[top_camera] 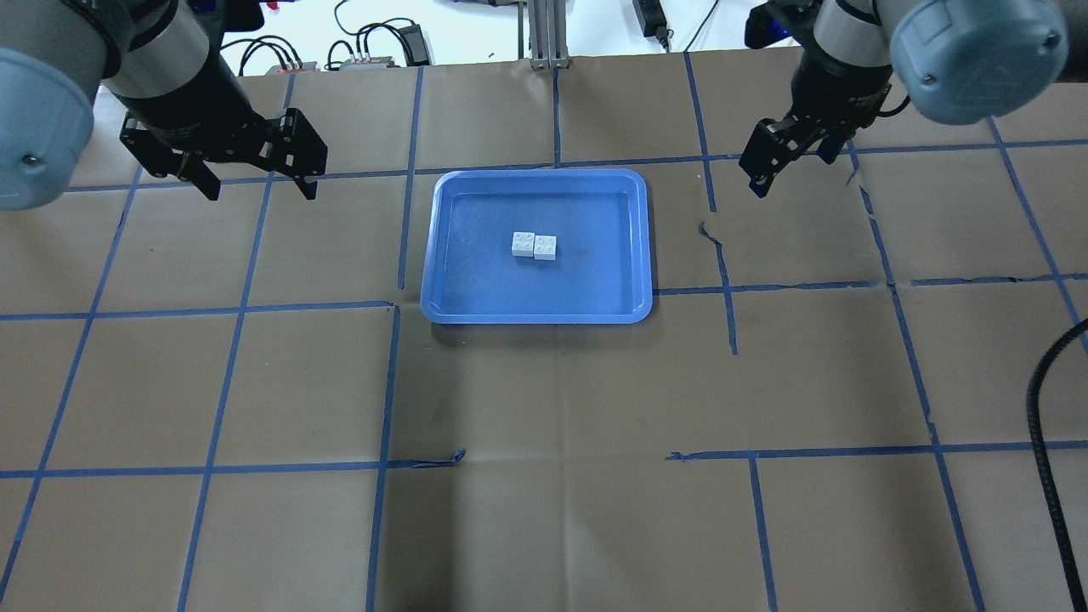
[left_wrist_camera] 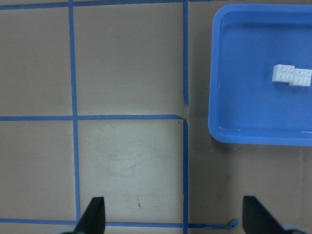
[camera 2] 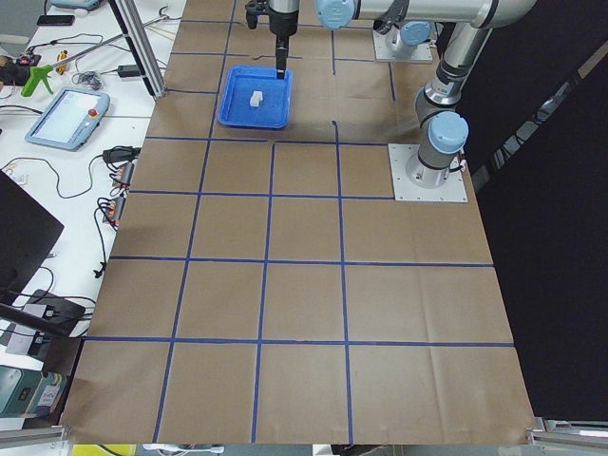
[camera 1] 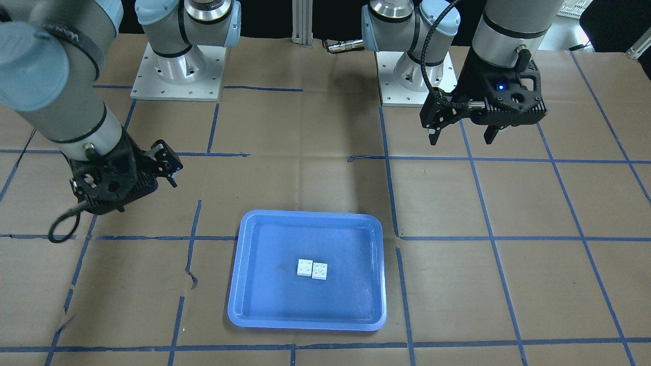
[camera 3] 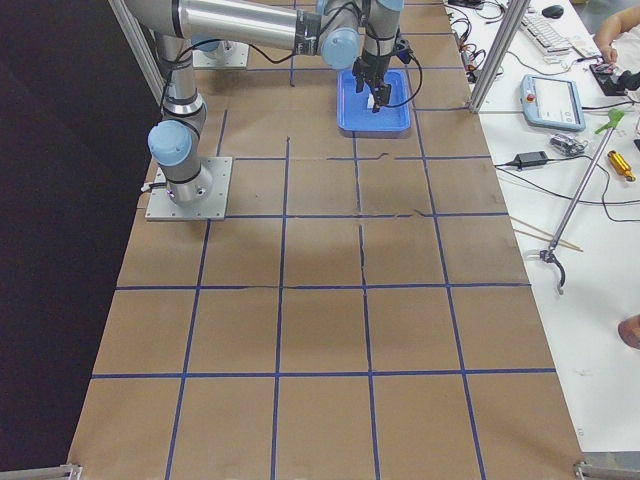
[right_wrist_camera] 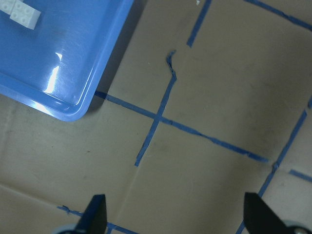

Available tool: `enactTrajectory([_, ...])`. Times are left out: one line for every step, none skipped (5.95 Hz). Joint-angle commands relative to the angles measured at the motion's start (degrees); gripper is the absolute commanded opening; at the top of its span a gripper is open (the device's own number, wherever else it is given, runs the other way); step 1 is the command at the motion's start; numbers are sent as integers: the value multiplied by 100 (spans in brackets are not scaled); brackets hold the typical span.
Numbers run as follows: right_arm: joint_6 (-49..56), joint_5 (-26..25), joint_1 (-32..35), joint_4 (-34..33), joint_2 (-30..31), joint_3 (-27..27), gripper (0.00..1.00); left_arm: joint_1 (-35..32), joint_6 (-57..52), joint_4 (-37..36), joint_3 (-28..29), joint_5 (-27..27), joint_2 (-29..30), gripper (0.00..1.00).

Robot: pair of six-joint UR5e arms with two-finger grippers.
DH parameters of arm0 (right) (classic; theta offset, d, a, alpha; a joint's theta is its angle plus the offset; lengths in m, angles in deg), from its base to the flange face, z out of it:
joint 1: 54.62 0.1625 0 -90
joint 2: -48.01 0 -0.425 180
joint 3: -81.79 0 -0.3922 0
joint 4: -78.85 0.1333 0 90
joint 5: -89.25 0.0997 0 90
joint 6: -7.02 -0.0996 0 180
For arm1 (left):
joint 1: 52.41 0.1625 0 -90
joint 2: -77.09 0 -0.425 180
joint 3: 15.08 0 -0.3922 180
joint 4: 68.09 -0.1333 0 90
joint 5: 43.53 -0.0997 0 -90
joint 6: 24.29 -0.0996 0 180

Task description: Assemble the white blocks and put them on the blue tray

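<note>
Two white blocks (camera 1: 312, 268) lie side by side, touching and slightly offset, in the middle of the blue tray (camera 1: 264, 300). I cannot tell whether they are joined. In the overhead view the blocks (top_camera: 534, 246) sit in the tray (top_camera: 476, 280) between both arms. My left gripper (top_camera: 257, 189) is open and empty above the table, left of the tray. My right gripper (top_camera: 759, 174) is open and empty, right of the tray. The left wrist view shows the blocks (left_wrist_camera: 291, 75) in the tray (left_wrist_camera: 243, 97). In the right wrist view the blocks (right_wrist_camera: 19, 12) sit at the top left corner.
The table is covered with brown paper and a blue tape grid (top_camera: 391, 382). The arm bases (camera 1: 178, 66) (camera 1: 412, 71) stand at the robot's side of the table. A black cable (top_camera: 1050, 399) hangs at the overhead view's right edge. Torn tape (top_camera: 710, 234) lies right of the tray.
</note>
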Motion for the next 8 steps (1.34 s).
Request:
enactTrajectory([-2058,-22,229,673,739,13,100,0,0,0,8,0,0,99])
enactTrajectory([-2669,14,701,738,838,13,100,0,0,0,8,0,0,99])
enactTrajectory([-2893,14,845,704,769,-13,100,0,0,0,8,0,0,99])
enactTrajectory([-2852,14,708,669,760,-31,100,0,0,0,-1,0,0,99])
enactTrajectory([-2721,40,245,738,760,-136,100,0,0,0,-1,0,0,99])
enactTrajectory([-2650,240,145,756,795,-119,100,0,0,0,-1,0,0,99])
enactTrajectory([-2658,208,144,756,812,-93,100,0,0,0,-1,0,0,99])
enactTrajectory([-2675,199,144,756,821,-84,100,0,0,0,-1,0,0,99])
